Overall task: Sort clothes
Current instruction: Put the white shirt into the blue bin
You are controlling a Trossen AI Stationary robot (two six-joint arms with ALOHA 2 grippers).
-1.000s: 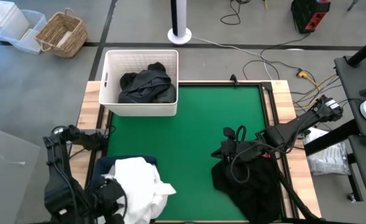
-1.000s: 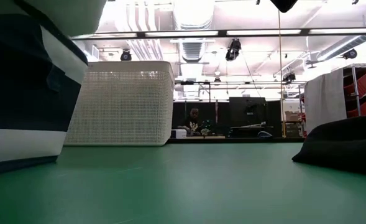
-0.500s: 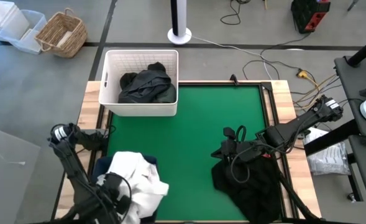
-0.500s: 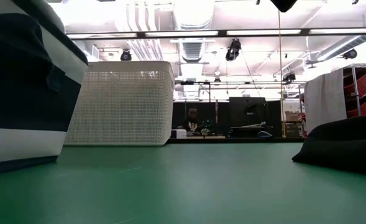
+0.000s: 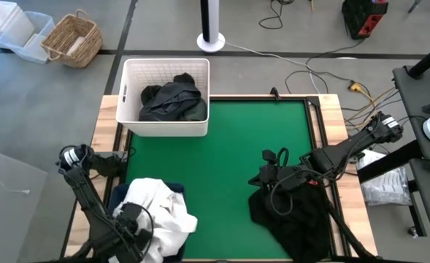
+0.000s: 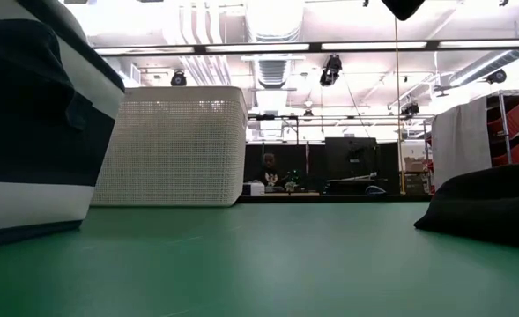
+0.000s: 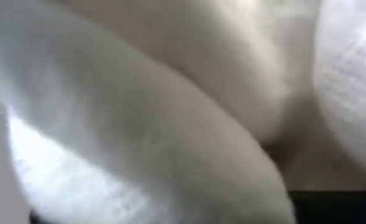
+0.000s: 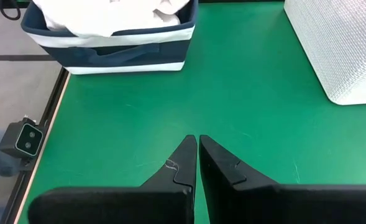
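Left tool [image 5: 131, 223] apparently behind white garment [image 5: 160, 215]

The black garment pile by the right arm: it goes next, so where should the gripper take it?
Pinch a raised fold on top of the black garment pile, coming from straight above. It lies slumped on the green mat, so only upper folds stand proud.

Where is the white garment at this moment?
In the high view, the white garment lies heaped in the navy bin at the table's near left corner, with the left claw pressed against it.
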